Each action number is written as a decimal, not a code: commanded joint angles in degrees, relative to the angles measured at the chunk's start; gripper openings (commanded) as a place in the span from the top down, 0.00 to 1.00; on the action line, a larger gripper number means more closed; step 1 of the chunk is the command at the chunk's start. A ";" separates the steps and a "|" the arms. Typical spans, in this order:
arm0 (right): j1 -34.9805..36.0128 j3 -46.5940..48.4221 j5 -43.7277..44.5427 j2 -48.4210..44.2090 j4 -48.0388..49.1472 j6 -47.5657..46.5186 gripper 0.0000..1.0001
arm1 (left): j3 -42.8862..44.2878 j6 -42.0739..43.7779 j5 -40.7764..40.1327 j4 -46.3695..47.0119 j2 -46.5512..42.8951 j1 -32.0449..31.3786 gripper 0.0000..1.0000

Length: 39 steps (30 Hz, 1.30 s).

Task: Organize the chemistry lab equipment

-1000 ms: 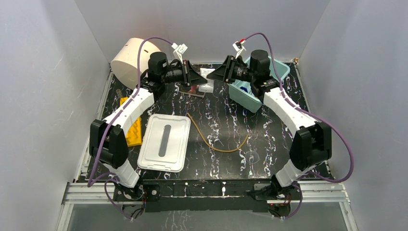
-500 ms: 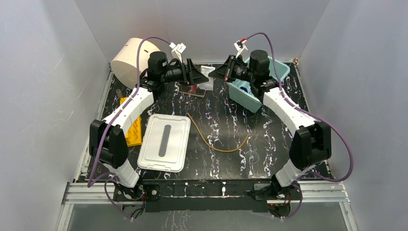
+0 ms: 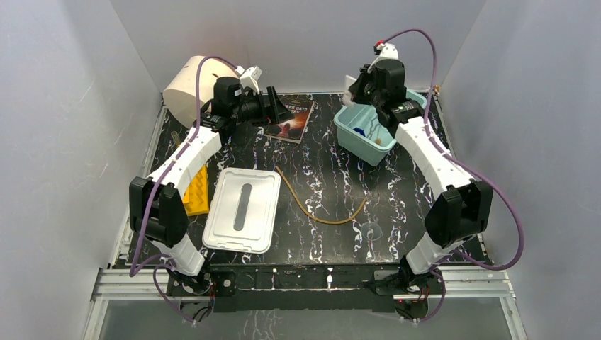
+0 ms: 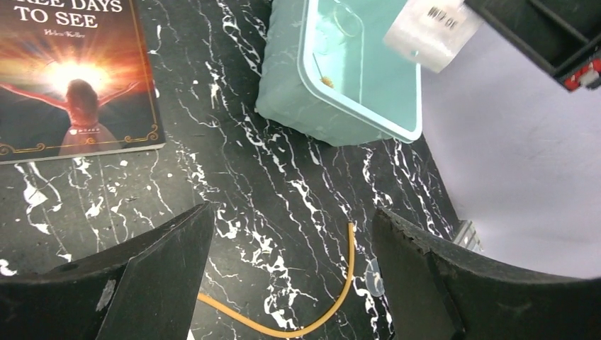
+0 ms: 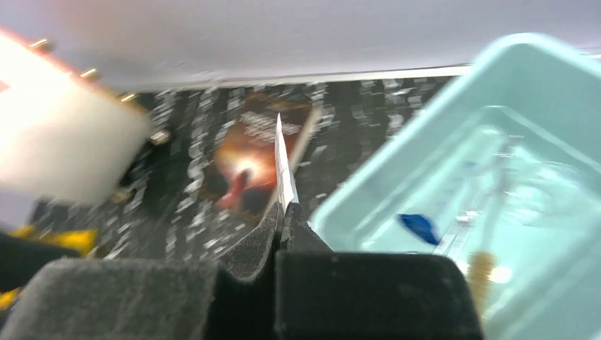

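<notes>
My right gripper (image 5: pixel 283 209) is shut on the white packet (image 5: pixel 282 159), which shows edge-on between the pads. In the left wrist view the packet (image 4: pixel 432 32) hangs over the teal bin (image 4: pixel 319 113). The right gripper (image 3: pixel 353 88) is above the bin's far left corner. Inside the bin lie a blue-ended tube (image 5: pixel 418 225) and a brown brush (image 5: pixel 482 273). My left gripper (image 4: pixel 292 212) is open and holds nothing; it hovers by the book (image 3: pixel 292 119). The tan tubing (image 3: pixel 319 212) and a small clear dish (image 3: pixel 372 230) lie on the table.
A white lid (image 3: pixel 241 209) lies left of centre with a yellow piece (image 3: pixel 197 191) beside it. The big cream cylinder (image 3: pixel 190 88) stands at the back left corner. Grey walls close in the table on three sides.
The packet has passed from the left gripper to the right. The left jaws opened and drew back left. The right jaws shut and swung right, carrying the packet over the bin.
</notes>
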 commanded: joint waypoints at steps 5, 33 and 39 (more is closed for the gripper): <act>-4.95 2.83 23.18 5.98 -9.40 -2.69 1.00 | -0.03 3.98 -4.36 -4.02 -3.91 -0.07 0.18; -14.28 21.13 -8.23 33.22 -16.52 9.62 1.00 | 1.69 6.60 -8.69 -8.50 -1.29 -0.06 0.16; -14.21 23.37 -0.89 34.04 -20.93 9.72 0.93 | 2.02 6.66 -8.99 -8.76 -0.81 -0.02 0.16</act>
